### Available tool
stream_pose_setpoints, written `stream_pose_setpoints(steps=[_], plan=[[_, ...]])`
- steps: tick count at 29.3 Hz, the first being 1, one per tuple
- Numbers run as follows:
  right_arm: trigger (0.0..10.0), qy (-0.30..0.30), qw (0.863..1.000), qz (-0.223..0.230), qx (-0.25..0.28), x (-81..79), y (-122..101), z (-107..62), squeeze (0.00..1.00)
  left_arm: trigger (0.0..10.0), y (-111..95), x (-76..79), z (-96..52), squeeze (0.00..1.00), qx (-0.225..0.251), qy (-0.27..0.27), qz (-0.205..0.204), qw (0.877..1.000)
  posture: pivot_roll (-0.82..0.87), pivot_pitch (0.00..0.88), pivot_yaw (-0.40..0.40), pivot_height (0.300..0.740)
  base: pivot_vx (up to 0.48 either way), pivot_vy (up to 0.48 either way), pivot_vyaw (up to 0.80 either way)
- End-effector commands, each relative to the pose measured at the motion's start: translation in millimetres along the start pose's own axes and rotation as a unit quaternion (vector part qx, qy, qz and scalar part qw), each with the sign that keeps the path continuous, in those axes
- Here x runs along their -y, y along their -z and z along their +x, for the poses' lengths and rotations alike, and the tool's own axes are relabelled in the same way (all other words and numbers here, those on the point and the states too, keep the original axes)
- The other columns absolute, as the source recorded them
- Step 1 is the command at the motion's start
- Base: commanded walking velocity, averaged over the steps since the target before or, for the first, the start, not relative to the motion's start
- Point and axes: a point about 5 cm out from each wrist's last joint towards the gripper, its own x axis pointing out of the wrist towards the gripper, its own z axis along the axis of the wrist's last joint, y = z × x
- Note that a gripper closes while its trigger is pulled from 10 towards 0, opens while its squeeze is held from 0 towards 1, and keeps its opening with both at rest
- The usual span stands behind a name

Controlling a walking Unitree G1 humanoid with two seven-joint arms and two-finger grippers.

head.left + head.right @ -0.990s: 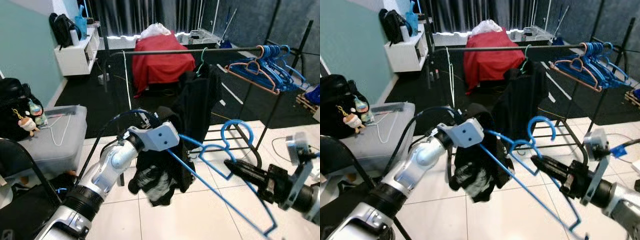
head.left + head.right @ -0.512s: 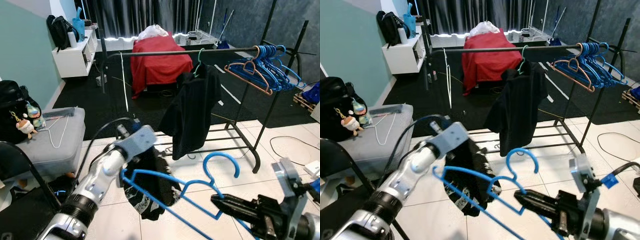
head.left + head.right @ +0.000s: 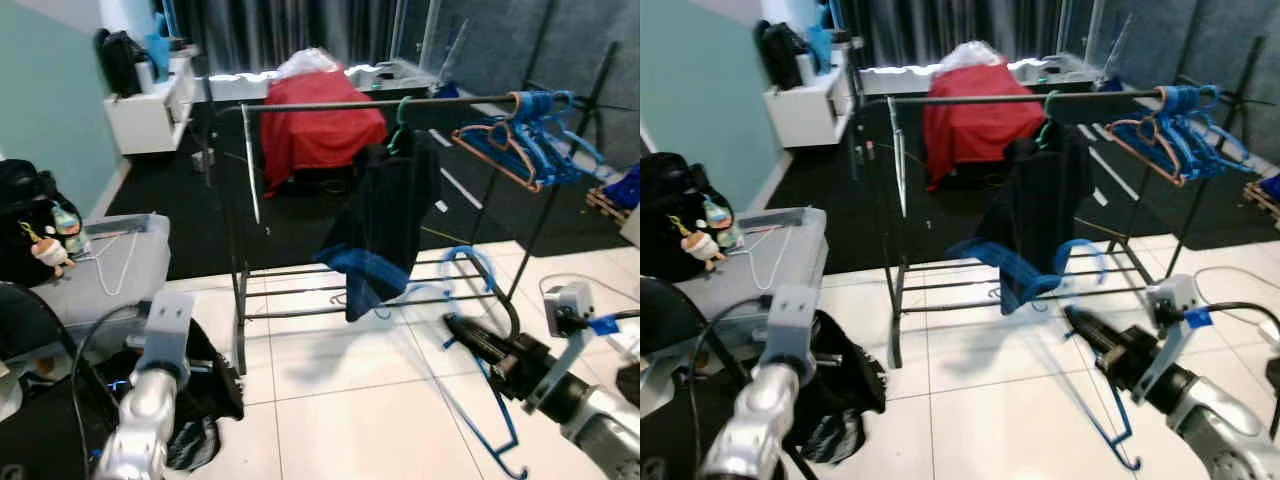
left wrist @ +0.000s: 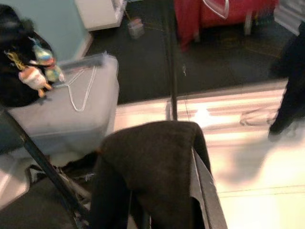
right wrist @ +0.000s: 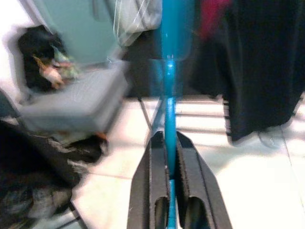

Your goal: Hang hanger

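1. In the left eye view, our right gripper (image 3: 462, 332) reaches forward on the right and holds the blue hanger (image 3: 478, 330) by its wire. The hook curls up toward the rail (image 3: 380, 103), a grip that leaves the hook free to catch it. The hanger is low, near the rack's bottom bars and beside the black shirt (image 3: 385, 220) that hangs from the rail.

2. In the right eye view, our left arm (image 3: 775, 370) sits low on the left with a dark garment (image 3: 835, 390) bunched beside it, well apart from the rack. We judge it is kept low so the right arm has room. The other blue hangers (image 3: 1185, 115) crowd the rail's right end.

3. In the left wrist view, dark cloth (image 4: 147, 167) is draped over the left gripper (image 4: 162, 210), hiding the jaws, so we cannot tell how they stand. The grey bin (image 4: 66, 109) holds a white hanger (image 4: 81, 88).

4. In the right wrist view, the 2 jaws are closed on the hanger's blue wire, which runs straight out between the fingers (image 5: 152, 181). We judge the lift to the rail is not yet made.
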Motion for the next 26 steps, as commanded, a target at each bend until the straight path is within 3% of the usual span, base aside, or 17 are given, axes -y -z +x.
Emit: stream_pose_setpoints(steps=[1,4,8,17,26], plan=[[10.0,-0.004,1.0,-0.021,-0.004,-7.2,6.6,8.1,0.0,10.0,-18.0,2.1,0.8,0.0,0.053,-0.003,-0.008,0.999,-0.11,0.0,-0.02,0.74,0.0,0.0,0.76],[10.0,-0.035,0.999,0.018,0.016,-25.2,18.6,20.9,0.0,10.0,-22.3,8.4,-8.0,0.0,0.071,0.001,-0.006,0.997,-0.08,0.0,-0.038,0.74,0.0,0.0,0.76],[10.0,-0.072,0.996,0.033,0.035,-30.9,12.4,27.3,0.0,10.0,-23.1,9.6,-8.2,0.0,0.071,0.008,-0.02,0.997,-0.08,0.0,-0.049,0.74,0.0,0.0,0.76],[10.0,-0.088,0.994,0.041,0.043,-31.5,17.5,34.2,0.0,10.0,-22.7,19.5,1.5,0.0,0.061,0.059,-0.039,0.996,-0.07,0.0,-0.045,0.74,0.0,0.0,0.75],[10.0,-0.091,0.994,0.034,0.051,-34.1,21.6,38.2,0.0,10.0,-21.6,21.9,2.1,0.0,0.055,0.086,-0.034,0.994,-0.08,0.0,-0.022,0.74,0.0,0.0,0.73]])
